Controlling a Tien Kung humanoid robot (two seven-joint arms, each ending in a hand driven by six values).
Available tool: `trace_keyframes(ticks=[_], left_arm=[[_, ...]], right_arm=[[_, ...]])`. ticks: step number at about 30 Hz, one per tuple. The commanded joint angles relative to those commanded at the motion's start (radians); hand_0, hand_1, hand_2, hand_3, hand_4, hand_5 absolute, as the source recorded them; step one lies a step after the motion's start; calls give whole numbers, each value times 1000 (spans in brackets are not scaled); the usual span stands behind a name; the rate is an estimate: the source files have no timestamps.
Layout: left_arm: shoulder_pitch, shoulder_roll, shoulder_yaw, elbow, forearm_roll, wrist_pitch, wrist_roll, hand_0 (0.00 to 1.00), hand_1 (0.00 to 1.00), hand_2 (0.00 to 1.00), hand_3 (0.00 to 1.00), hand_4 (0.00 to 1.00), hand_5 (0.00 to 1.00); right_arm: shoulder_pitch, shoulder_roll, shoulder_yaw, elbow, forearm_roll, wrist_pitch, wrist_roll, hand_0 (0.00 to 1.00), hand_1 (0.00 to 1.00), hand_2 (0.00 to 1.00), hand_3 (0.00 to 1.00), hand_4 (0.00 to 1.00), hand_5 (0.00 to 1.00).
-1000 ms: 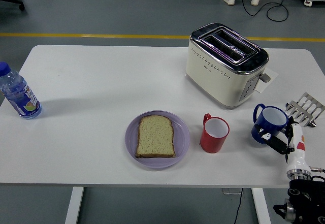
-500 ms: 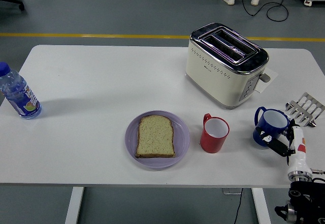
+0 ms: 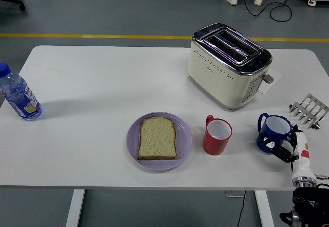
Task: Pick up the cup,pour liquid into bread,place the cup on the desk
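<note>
Right robot hand [image 3: 289, 149] enters at lower right corner, mostly cut off by frame edge; black finger lies against blue cup [image 3: 273, 133], but grip unclear, cannot tell if clenched or released. Blue cup upright on white table [image 3: 103, 83] near right edge, handle toward left. Red cup [image 3: 216, 135] upright, just right of purple plate [image 3: 159, 141] carrying bread slice [image 3: 158, 138]. Toaster [image 3: 229, 64] behind. Metal rack [image 3: 310, 109] partly cut off at right. Water bottle [image 3: 18, 94] at far left edge. Left arm not visible.
</note>
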Motion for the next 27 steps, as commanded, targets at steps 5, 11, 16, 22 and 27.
trace_keyframes(ticks=[5, 11, 16, 22, 27], left_arm=[[-2, 0, -4, 0, 1, 0, 0, 635, 646, 654, 506, 243, 853], [-7, 1, -11, -1, 6, 0, 0, 634, 645, 654, 506, 241, 853], [-8, 1, -15, -1, 6, 0, 0, 634, 647, 654, 506, 241, 853], [-8, 2, -17, -1, 7, 0, 0, 634, 645, 654, 506, 240, 853], [-9, 2, -17, -1, 7, 0, 0, 634, 646, 654, 506, 241, 855]], right_arm=[[2, 1, 8, -2, -26, 3, -17, 701, 595, 737, 927, 874, 82], [4, 3, 18, -3, -50, 13, -27, 746, 620, 768, 957, 901, 82], [3, 5, 25, 1, -65, 20, -23, 812, 670, 821, 979, 929, 106], [0, 5, 31, 2, -73, 32, -23, 879, 739, 867, 982, 924, 90], [-2, 5, 36, 6, -77, 30, -13, 915, 796, 907, 991, 907, 87]])
